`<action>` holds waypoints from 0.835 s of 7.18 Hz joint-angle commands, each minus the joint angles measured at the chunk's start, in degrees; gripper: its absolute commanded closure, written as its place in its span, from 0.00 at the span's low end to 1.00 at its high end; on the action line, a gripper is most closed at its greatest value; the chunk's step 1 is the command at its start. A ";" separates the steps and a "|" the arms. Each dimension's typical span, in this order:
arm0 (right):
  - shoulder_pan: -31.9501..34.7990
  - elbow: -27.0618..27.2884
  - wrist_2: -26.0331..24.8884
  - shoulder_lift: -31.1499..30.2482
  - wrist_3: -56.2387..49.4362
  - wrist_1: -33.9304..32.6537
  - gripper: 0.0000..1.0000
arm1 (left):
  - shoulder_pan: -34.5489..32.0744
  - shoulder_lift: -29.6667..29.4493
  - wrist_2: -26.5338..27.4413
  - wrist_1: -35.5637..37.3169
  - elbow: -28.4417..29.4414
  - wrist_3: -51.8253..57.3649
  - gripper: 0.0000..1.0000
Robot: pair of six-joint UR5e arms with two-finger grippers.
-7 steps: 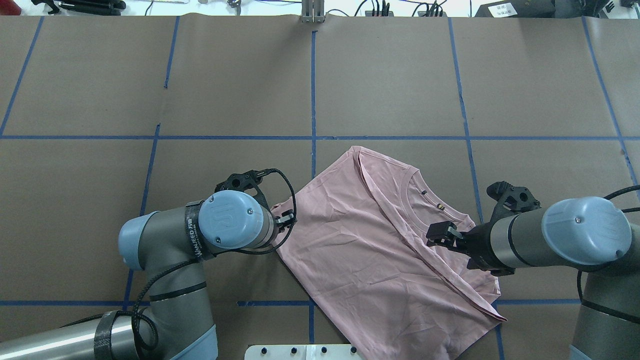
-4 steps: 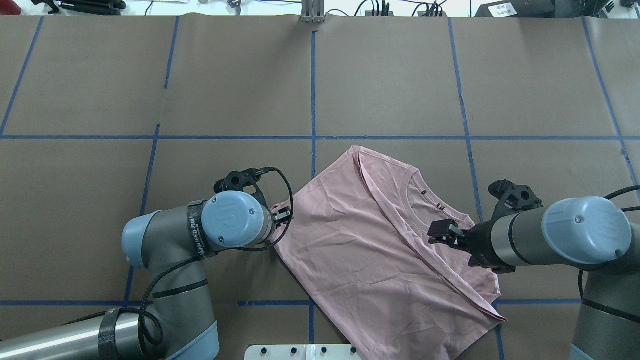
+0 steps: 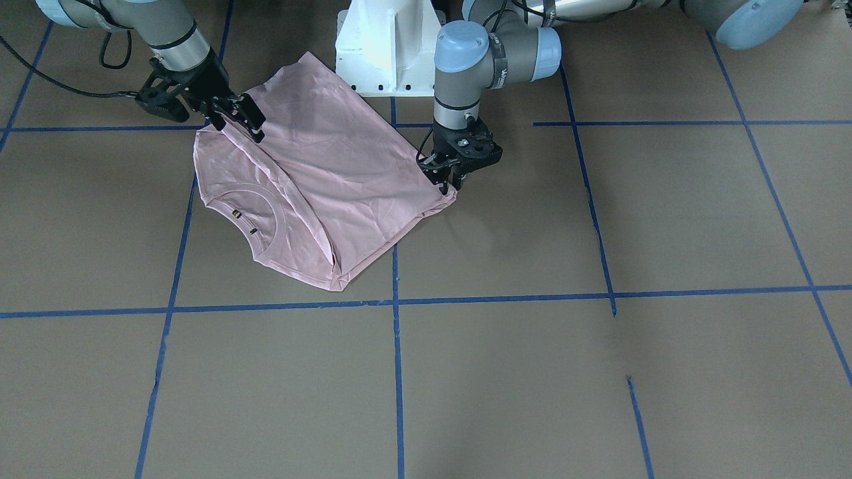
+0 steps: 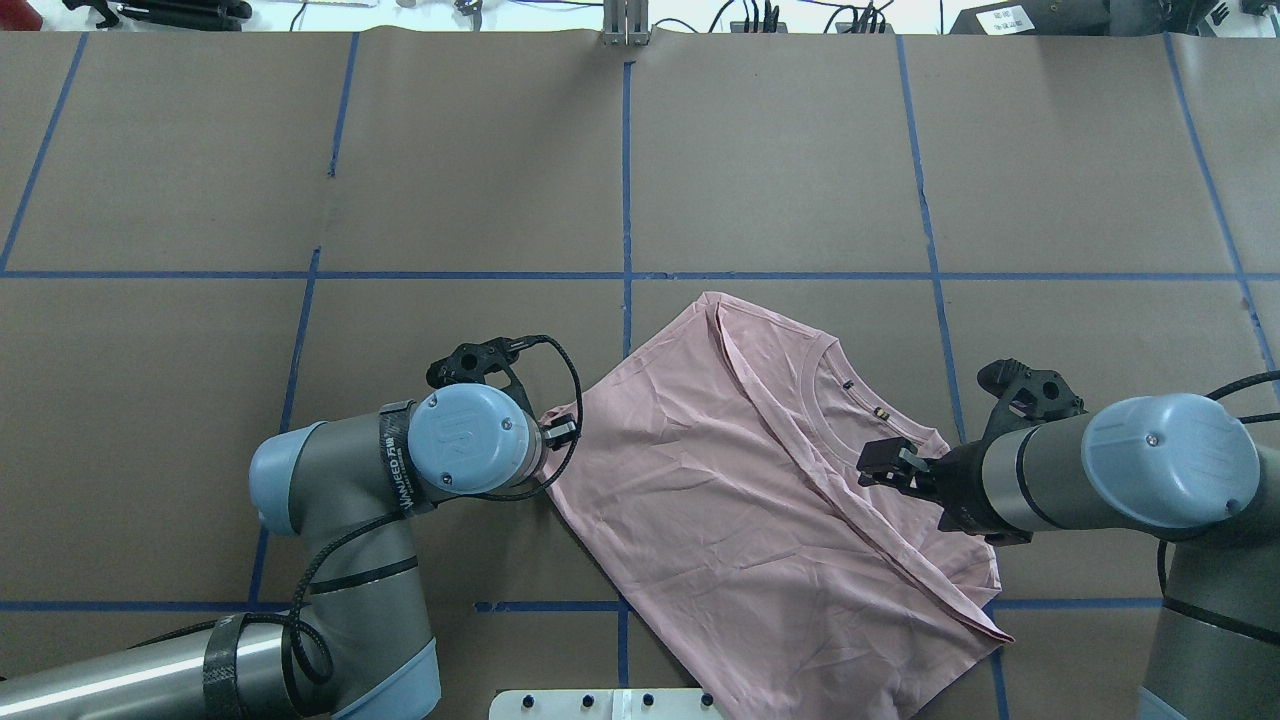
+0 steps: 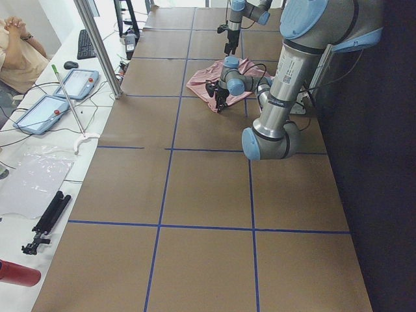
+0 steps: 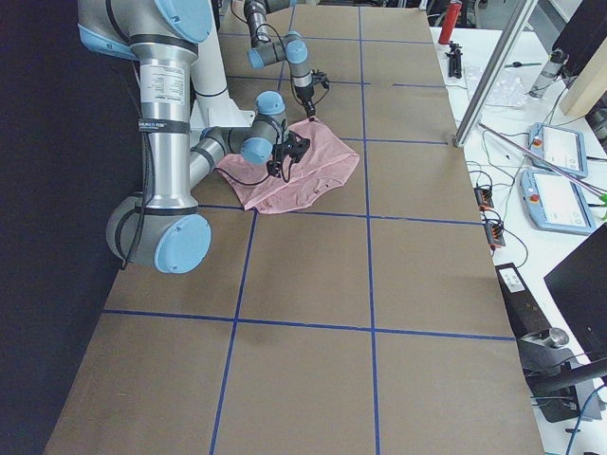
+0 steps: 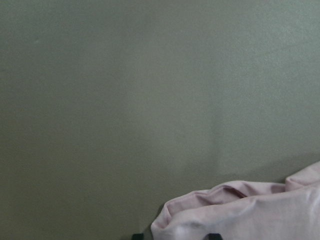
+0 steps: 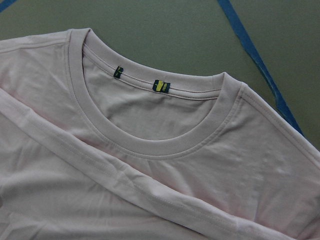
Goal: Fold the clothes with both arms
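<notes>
T-shirt (image 4: 720,500) flat on surface (image 4: 450,180), long axis diagonal to tape grid (image 4: 627,180), collar (image 4: 815,400) facing far-right; left fingers (image 3: 444,179) closing on its corner, right fingers (image 4: 880,460) parted beside collar

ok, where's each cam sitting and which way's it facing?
Front-facing: across table, facing robot; left arm, right arm.
Overhead: behind robot, looking down; both arms.
Exterior left: table end; left arm near.
Exterior right: opposite end; right arm near.
Left wrist: down at T-shirt edge; no arm.
Right wrist: down at collar; no arm.
All share the T-shirt.
</notes>
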 commanded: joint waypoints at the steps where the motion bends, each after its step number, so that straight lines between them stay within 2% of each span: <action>1: 0.04 -0.05 -0.01 0.03 0.00 0.00 0.00 | -1.71 -0.01 -0.17 0.10 -0.41 0.30 1.00; 2: 0.04 -0.05 -0.01 0.03 0.00 0.00 0.00 | -5.47 -0.10 -0.43 -0.16 -0.24 0.91 1.00; 3: 0.04 0.04 -0.01 0.20 0.00 0.09 0.00 | -9.94 -0.10 -0.35 -1.12 0.19 6.75 1.00; 4: -0.04 0.12 -0.01 0.29 0.08 0.09 0.00 | -14.42 -0.27 -0.35 -6.78 3.85 8.72 1.00; 5: -0.05 0.04 0.07 0.29 0.08 0.09 0.00 | -18.21 -2.53 -0.35 -17.02 13.90 8.65 1.00; 6: -0.05 0.04 0.07 0.38 0.08 0.09 0.00 | -21.99 -6.91 -0.26 -29.57 29.40 9.00 1.00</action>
